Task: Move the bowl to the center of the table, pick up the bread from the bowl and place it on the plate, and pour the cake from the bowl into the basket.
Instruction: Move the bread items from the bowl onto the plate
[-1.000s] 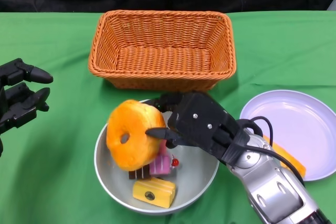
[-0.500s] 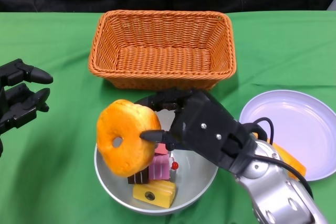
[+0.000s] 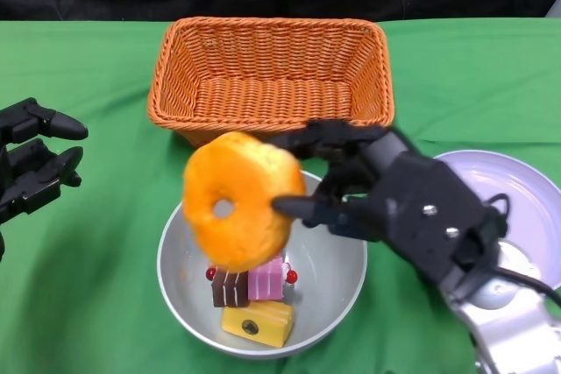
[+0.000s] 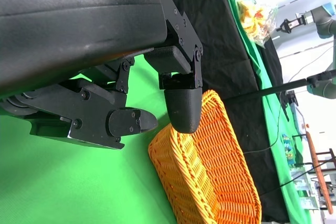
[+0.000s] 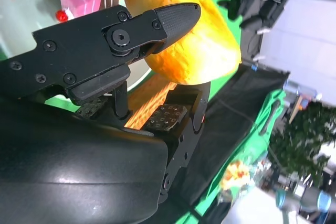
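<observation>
Right hand (image 3: pixel 386 203) pinching an orange ring-shaped bread (image 3: pixel 235 201) above the round grey metal bowl (image 3: pixel 344 279).
Left hand (image 3: pixel 33 166) nearly closed, empty; that shallow fingertip pinch could drop the bread.

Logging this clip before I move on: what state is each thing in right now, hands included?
Bread: ring-shaped, lifted above the bowl, held by the right hand.
Right hand: grips the bread.
Left hand: holds nothing, fingers only slightly apart, off to the side.
Bowl: upright on the table, cake pieces inside.
Cake pieces: resting in the bowl.
Basket: upright, nothing in it.
Plate: flat on the table, visible part bare.
</observation>
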### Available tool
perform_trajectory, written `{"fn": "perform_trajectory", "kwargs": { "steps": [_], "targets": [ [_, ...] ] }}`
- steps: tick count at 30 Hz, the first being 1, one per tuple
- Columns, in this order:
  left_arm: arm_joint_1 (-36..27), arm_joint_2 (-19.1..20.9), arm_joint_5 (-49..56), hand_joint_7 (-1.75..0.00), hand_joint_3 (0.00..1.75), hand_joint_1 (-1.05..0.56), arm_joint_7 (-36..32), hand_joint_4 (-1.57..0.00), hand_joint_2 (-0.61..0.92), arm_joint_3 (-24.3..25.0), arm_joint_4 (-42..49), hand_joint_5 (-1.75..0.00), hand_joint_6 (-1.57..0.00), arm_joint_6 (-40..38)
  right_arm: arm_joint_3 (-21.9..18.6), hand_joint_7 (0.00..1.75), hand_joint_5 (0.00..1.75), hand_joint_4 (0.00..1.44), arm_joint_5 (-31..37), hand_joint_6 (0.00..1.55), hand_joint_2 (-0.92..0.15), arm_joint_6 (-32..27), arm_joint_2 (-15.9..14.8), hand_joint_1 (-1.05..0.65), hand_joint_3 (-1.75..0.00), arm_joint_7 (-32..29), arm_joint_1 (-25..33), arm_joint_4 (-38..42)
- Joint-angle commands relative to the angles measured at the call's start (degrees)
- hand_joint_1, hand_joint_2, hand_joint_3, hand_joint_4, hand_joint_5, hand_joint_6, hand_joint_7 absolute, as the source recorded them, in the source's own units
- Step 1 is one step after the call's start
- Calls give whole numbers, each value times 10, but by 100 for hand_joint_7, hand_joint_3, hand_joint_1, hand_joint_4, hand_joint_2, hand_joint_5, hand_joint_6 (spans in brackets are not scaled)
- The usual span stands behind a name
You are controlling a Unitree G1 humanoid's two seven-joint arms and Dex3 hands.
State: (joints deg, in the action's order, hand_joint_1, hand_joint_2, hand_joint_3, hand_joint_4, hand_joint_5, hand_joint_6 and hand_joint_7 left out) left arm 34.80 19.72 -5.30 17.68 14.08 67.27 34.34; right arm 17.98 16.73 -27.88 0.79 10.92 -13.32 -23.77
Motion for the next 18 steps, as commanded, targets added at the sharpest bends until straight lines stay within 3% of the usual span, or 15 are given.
{"fn": "perform_trajectory", "kwargs": {
  "steps": [1, 3, 11, 18],
  "targets": [
    [-2, 11, 0, -120, 40, 1, -6, -66, 92, 2, 2, -162, -66, -3, -16, 72, 120, 77, -7, 83, -92, -20, -10, -26, -15, 2, 9, -35],
    [-2, 11, 0, -120, 40, 1, -6, -65, 92, 2, 1, -163, -67, -3, -15, 74, 121, 77, -8, 83, -92, -25, -12, -26, -15, 2, 8, -38],
    [1, 12, -4, -120, 38, -1, -2, -67, 92, 5, 3, -162, -67, -6, -101, 95, 129, 79, -71, 74, -92, 5, -20, -22, -14, -5, 76, -112],
    [2, 13, -5, -121, 40, 0, -1, -66, 92, 7, 6, -163, -67, -4, -134, 98, 132, 79, -74, 73, -92, 0, -33, -26, -13, -19, 104, -134]
  ]
}}
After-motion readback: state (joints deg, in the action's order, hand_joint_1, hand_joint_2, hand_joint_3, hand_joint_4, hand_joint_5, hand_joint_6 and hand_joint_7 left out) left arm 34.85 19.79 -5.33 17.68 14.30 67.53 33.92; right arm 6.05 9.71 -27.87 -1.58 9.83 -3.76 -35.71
